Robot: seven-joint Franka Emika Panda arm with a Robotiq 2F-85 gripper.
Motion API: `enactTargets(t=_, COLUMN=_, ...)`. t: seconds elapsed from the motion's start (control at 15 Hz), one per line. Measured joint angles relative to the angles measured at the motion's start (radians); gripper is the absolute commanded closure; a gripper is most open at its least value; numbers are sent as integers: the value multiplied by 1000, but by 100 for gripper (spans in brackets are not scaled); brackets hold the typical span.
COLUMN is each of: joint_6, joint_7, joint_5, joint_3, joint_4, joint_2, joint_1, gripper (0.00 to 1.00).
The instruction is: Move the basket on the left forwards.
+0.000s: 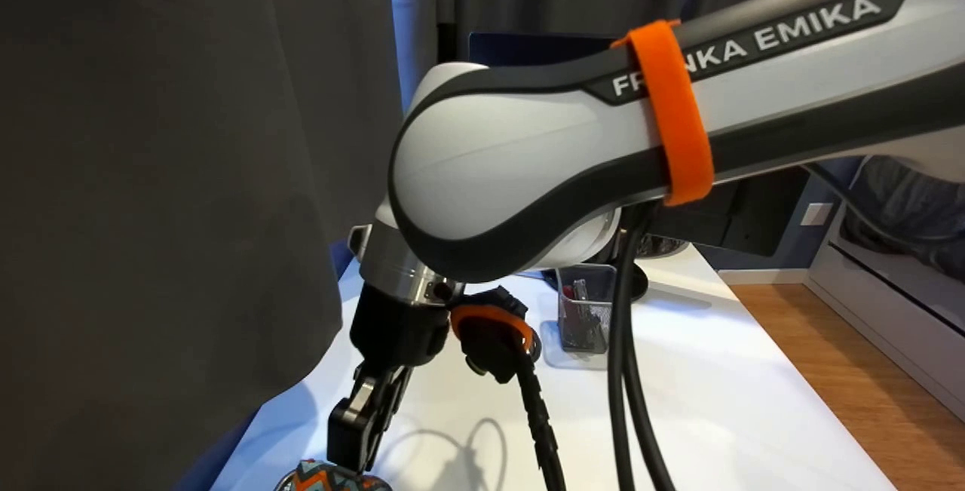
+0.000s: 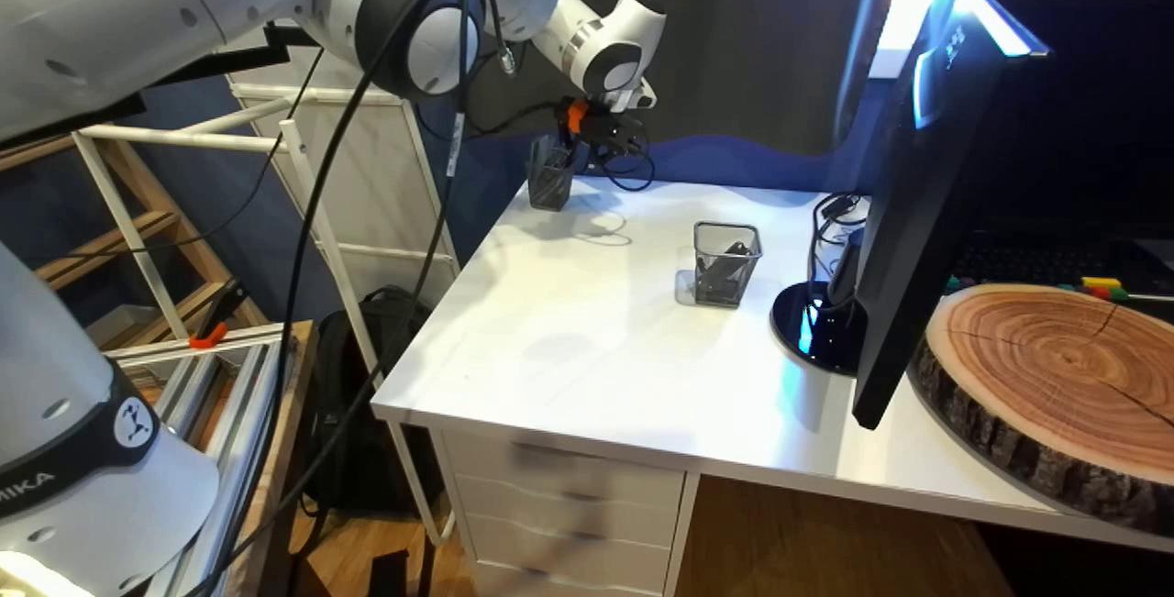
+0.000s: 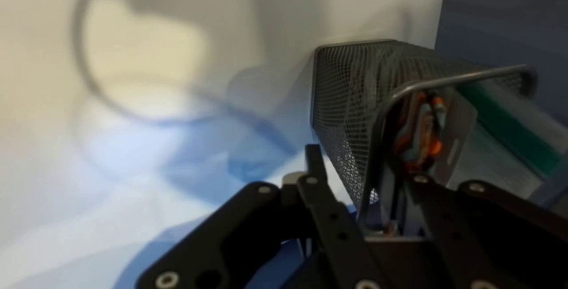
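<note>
Nearest us in the wrist view, the gripper point(image 3: 354, 152) points up from the bottom, its fingers point(image 3: 316, 164) spread apart. One side of the basket point(image 3: 344, 89), dark mesh, stands between them: one finger outside, one within; closing there should, we judge, pinch that side for the forward move. A zigzag-patterned thing point(image 3: 417, 133) sits inside. In an exterior view we find the basket, long axis upright, near the far left corner of the desk point(image 2: 550, 331); well apart from it stands a pen cup point(image 2: 720, 292).

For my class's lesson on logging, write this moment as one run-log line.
tool: open | left mesh basket: on desk, wall between fingers, patterned item inside | right mesh basket: apart from tool
</note>
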State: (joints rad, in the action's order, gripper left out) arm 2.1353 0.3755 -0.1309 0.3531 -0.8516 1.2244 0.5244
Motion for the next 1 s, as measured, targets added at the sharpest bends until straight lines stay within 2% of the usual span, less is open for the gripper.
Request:
enactTargets(t=0.13, joint_6=-11, joint_7=-1, joint_5=4, joint_3=-6, joint_4=5, joint_2=-3, joint_1=7, gripper=100)
enactTargets(t=0.67, joint_6=-28, joint_7=-9, joint_5=6, joint_3=-29, joint_4=21, joint_2=-8, joint_1=24, gripper=99)
enactTargets(t=1.0, joint_6=-30, joint_7=-22, joint_5=5, joint_3=-43, joint_4=-2, joint_2=-85, joint_1=-45, gripper=99)
